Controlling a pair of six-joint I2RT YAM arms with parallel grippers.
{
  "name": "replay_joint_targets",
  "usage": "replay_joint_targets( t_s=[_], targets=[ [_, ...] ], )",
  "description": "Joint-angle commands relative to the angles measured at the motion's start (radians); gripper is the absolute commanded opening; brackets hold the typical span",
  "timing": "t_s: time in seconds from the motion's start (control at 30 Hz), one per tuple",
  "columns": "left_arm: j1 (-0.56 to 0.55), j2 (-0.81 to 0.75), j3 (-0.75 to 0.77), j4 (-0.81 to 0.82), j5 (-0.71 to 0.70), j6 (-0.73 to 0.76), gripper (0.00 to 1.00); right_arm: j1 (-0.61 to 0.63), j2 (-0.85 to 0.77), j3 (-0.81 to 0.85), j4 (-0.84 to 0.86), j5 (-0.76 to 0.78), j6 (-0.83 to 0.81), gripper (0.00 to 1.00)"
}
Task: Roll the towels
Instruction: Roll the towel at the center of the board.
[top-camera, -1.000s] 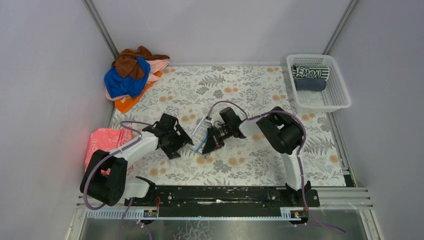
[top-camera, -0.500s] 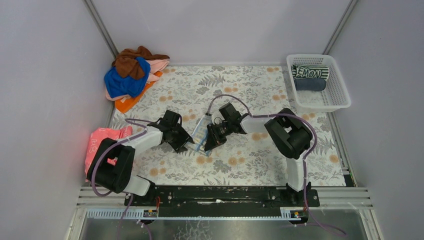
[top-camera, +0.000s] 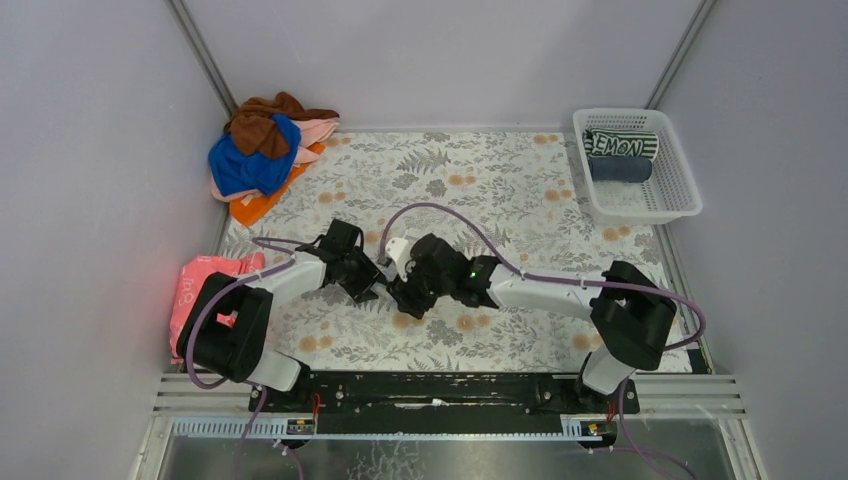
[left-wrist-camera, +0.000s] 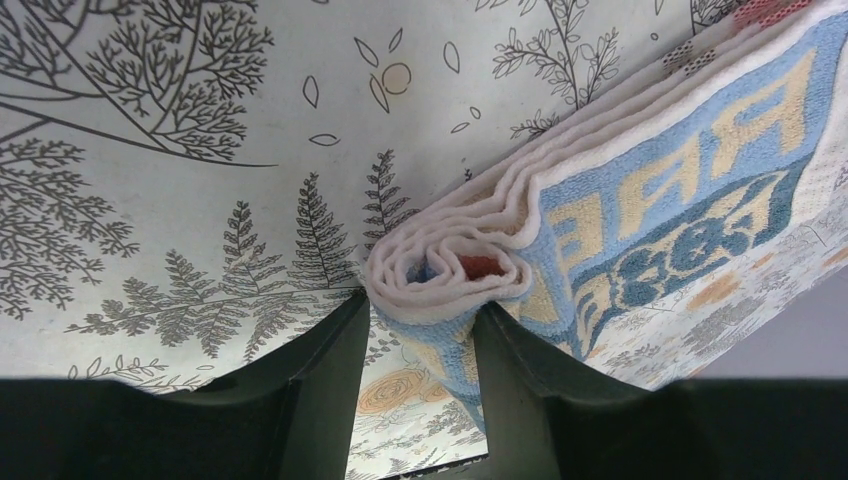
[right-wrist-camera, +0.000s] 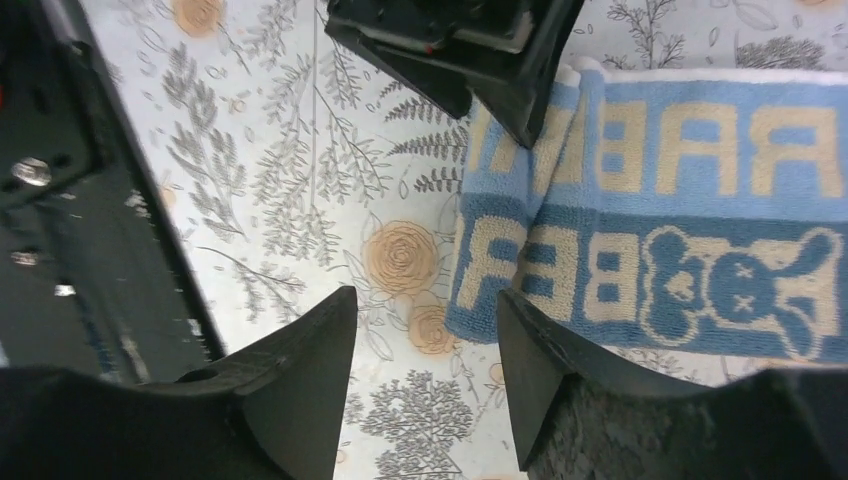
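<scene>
left gripper (left-wrist-camera: 422, 312) is pinching the rolled end of the letter-printed towel (left-wrist-camera: 640, 190). In the left wrist view the spiral end is sitting at frame centre, right on top of the two fingers (left-wrist-camera: 320, 370), with its lower folds squeezed down into the gap between them. The rest of the towel is running off to the upper right of that frame, lying on the table (left-wrist-camera: 150, 250).

right gripper (right-wrist-camera: 425, 300) is hanging with its fingers spread apart, gripping nothing. In the right wrist view the towel's lower left corner is showing in the gap, up against the finger at frame right. The finger at frame left is sitting over bare floral table.

Top view: both grippers are meeting at frame centre and are hiding most of the towel. The loose towel pile (top-camera: 262, 150) is sitting upper left. The basket (top-camera: 648, 213) upper right is holding a striped rolled towel (top-camera: 620, 145) and a dark grey rolled towel (top-camera: 620, 168). A pink flat item (top-camera: 205, 285) is lying at the left edge.
</scene>
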Motion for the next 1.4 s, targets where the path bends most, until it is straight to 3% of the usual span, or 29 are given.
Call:
replay_joint_targets(
  t_s=[0.0, 0.2, 0.47, 0.67, 0.77, 0.83, 0.97, 1.17, 1.27, 1.37],
  targets=[
    [0.005, 0.079, -0.061, -0.038, -0.108, 0.021, 0.43, 0.084, -0.031, -0.064, 0.093, 0.285, -0.180, 0.60],
    [0.006, 0.087, -0.063, -0.037, -0.101, 0.019, 0.43, 0.175, 0.006, -0.089, 0.169, 0.381, -0.281, 0.59],
    [0.005, 0.091, -0.066, -0.037, -0.097, 0.021, 0.42, 0.197, 0.154, -0.071, 0.174, 0.468, -0.338, 0.50],
    [0.005, 0.096, -0.064, -0.038, -0.088, 0.023, 0.42, 0.197, 0.230, -0.047, 0.142, 0.503, -0.353, 0.32],
    [0.006, 0.089, -0.062, -0.044, -0.085, 0.028, 0.42, 0.190, 0.241, -0.044, 0.123, 0.502, -0.358, 0.11],
    [0.005, 0.072, -0.060, -0.052, -0.093, 0.031, 0.43, 0.168, 0.230, -0.027, 0.082, 0.427, -0.341, 0.01],
    [0.011, 0.002, -0.058, -0.066, -0.123, 0.032, 0.51, 0.077, 0.190, 0.023, -0.002, 0.125, -0.255, 0.00],
    [0.035, -0.173, -0.070, -0.095, -0.196, 0.027, 0.74, -0.103, 0.210, 0.083, -0.017, -0.388, -0.112, 0.00],
    [0.054, -0.243, -0.078, -0.114, -0.198, 0.034, 0.76, -0.185, 0.247, 0.085, 0.039, -0.587, -0.010, 0.00],
    [0.058, -0.280, -0.081, -0.127, -0.184, 0.041, 0.80, -0.255, 0.286, 0.040, 0.229, -0.742, 0.153, 0.00]
  ],
)
